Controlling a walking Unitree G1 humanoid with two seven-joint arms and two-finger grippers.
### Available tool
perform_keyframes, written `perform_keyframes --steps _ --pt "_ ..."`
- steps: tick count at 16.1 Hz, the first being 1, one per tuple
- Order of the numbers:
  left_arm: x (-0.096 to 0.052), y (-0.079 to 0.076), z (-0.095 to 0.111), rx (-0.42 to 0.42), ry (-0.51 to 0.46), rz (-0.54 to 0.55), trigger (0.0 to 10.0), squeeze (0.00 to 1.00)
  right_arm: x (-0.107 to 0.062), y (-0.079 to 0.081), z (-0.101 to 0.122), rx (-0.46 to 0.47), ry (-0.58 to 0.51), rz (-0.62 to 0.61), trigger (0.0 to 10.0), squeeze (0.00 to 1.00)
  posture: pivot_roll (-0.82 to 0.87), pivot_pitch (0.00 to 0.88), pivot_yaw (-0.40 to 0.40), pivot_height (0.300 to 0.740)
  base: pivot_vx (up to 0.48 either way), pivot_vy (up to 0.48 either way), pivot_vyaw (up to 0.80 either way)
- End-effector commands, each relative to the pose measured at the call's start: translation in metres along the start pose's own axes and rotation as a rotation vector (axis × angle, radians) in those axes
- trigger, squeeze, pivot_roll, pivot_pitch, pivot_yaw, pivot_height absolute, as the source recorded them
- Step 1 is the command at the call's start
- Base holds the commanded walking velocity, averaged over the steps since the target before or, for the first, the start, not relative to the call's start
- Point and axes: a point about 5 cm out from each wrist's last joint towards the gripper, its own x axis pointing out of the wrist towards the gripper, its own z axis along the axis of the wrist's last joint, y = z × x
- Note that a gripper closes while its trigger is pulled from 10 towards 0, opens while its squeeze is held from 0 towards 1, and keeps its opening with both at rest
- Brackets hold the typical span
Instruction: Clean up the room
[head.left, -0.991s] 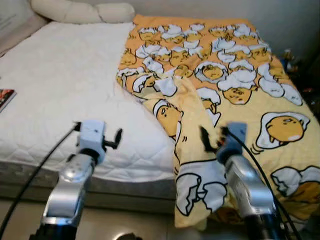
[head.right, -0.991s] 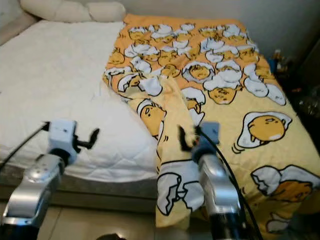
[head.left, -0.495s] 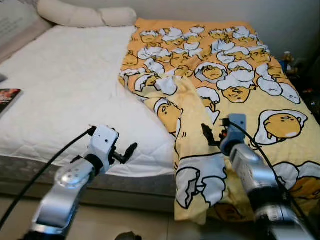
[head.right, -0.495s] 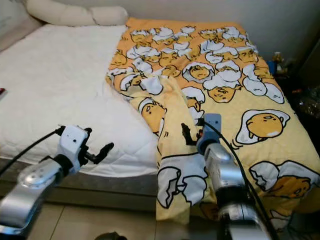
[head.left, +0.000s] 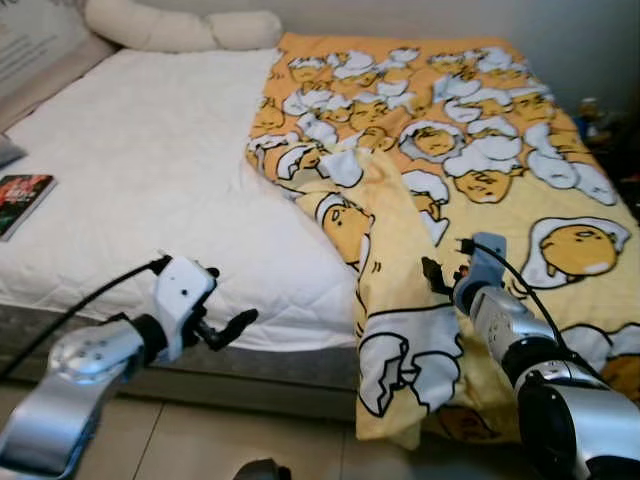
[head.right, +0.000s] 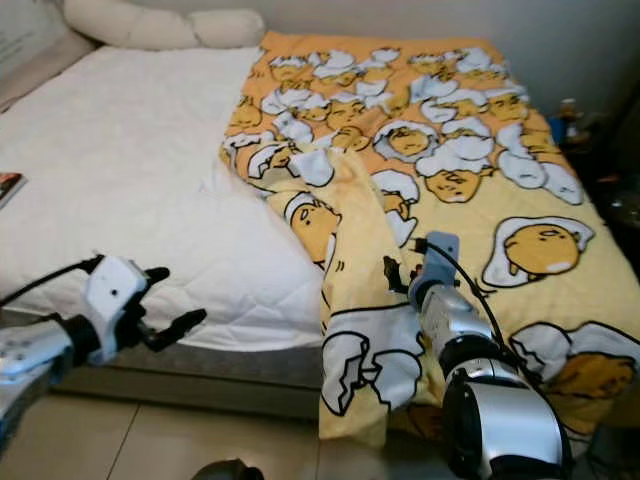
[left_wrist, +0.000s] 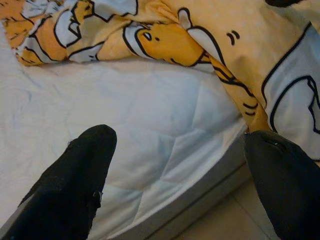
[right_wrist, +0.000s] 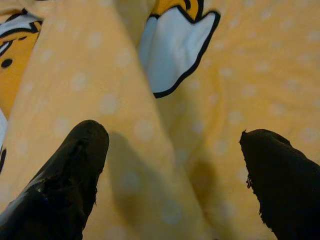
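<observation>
Quilted white mattress (head.left: 150, 190) is lying bare at nine o'clock, a book (head.left: 22, 190) near its edge. Left gripper (head.left: 225, 325) is hovering wide open at seven o'clock. Yellow cartoon-egg blanket (head.left: 470, 180), soft and rumpled, is covering three o'clock; right gripper (head.left: 440, 275) is spreading wide over its fold (right_wrist: 165, 150), likely preparing to pinch and straighten it.

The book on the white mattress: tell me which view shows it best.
The left eye view: more of the book shows near the mattress's left edge. The right eye view catches just a corner of it at the frame edge. The wrist views look at mattress and blanket instead.
</observation>
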Motion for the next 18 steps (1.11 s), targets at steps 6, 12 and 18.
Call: perform_keyframes --steps 6,12,18 --pt "-0.021 -0.002 0.009 0.02 0.036 -0.068 10.0 0.64 -0.004 -0.007 -0.026 0.135 0.014 -0.045 1.1 0.0 0.2 0.0 0.135 0.74 0.0 0.0 0.0" --pt "-0.013 -0.006 0.012 0.006 0.032 -0.1 10.0 0.64 -0.005 -0.011 -0.027 0.112 0.007 -0.018 0.0 0.0 0.17 0.0 0.139 0.74 0.0 0.0 0.0" --pt "-0.005 -0.005 0.013 0.001 0.024 -0.111 10.0 0.64 -0.005 -0.009 -0.026 0.114 0.006 -0.003 0.0 0.0 0.16 0.0 0.142 0.74 0.0 0.0 0.0"
